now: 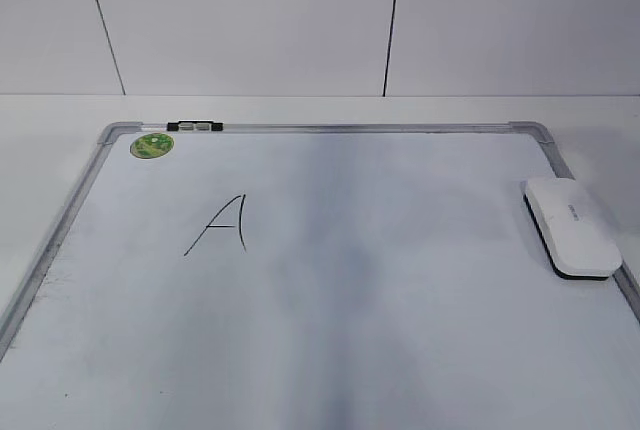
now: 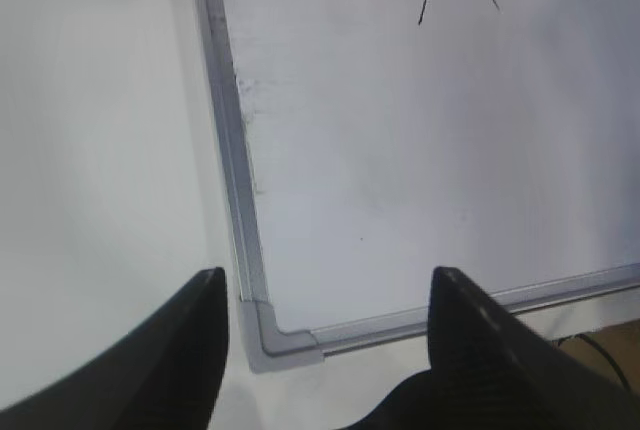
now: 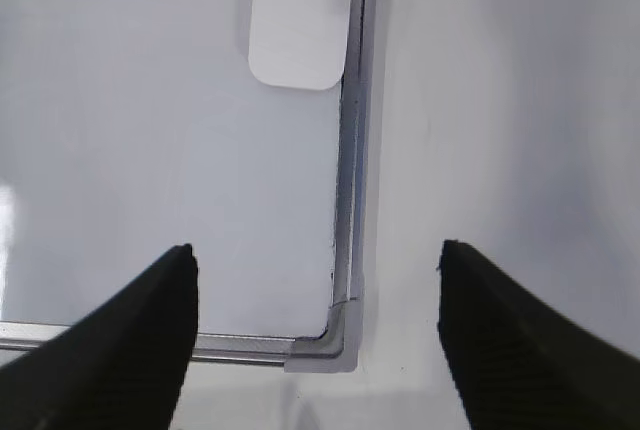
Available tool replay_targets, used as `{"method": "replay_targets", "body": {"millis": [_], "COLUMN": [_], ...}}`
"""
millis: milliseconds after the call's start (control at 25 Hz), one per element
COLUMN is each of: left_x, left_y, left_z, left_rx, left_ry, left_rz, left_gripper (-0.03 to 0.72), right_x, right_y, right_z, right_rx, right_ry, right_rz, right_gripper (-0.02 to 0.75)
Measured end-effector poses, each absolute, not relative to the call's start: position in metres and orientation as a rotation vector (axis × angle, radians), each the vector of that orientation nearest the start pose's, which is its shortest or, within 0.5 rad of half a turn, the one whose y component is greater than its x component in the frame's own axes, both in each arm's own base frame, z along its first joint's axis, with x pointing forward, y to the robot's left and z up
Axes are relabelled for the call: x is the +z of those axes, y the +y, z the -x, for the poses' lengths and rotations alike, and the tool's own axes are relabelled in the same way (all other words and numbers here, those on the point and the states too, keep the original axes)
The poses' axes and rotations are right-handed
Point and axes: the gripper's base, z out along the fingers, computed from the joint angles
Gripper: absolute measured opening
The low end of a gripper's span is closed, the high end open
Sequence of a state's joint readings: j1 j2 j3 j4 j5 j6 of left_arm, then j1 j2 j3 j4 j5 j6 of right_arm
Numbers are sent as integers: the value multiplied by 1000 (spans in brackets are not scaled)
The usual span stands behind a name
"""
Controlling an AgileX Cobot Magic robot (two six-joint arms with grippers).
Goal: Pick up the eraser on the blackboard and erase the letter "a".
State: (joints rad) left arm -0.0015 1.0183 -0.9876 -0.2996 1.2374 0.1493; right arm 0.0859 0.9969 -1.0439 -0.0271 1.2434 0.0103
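Right wrist view: right fingers (image 3: 140, 340) spread wide, empty, over the blackboard (image 3: 150, 150) corner; the eraser (image 3: 298, 20) lies ahead between them by the frame. Left fingers (image 2: 180, 350) likewise spread.

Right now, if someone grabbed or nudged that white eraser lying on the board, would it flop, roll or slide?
The eraser looks like a rigid plastic shell, so it probably stays stiff. It lies flat and is oblong, so rolling or tipping seems unlikely. Its smooth rounded top may be slippery to pinch, and on the glossy blackboard a nudge would likely slide it.
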Motion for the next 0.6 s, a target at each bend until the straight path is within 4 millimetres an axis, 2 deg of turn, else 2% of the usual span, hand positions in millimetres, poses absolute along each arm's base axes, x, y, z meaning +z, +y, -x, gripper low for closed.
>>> {"method": "replay_targets", "body": {"millis": [320, 600], "left_x": [325, 324], "left_y": [-25, -24], "left_z": [-112, -86], "left_rx": [-356, -327], "left_ry": [2639, 2563], "left_rz": [-155, -168], "left_gripper": [489, 486], "right_x": [342, 324], "right_y": [11, 9], "right_z": [-118, -87], "right_rx": [43, 64], "right_ry": [2630, 2604], "right_rz": [91, 84], "right_gripper": [593, 593]}}
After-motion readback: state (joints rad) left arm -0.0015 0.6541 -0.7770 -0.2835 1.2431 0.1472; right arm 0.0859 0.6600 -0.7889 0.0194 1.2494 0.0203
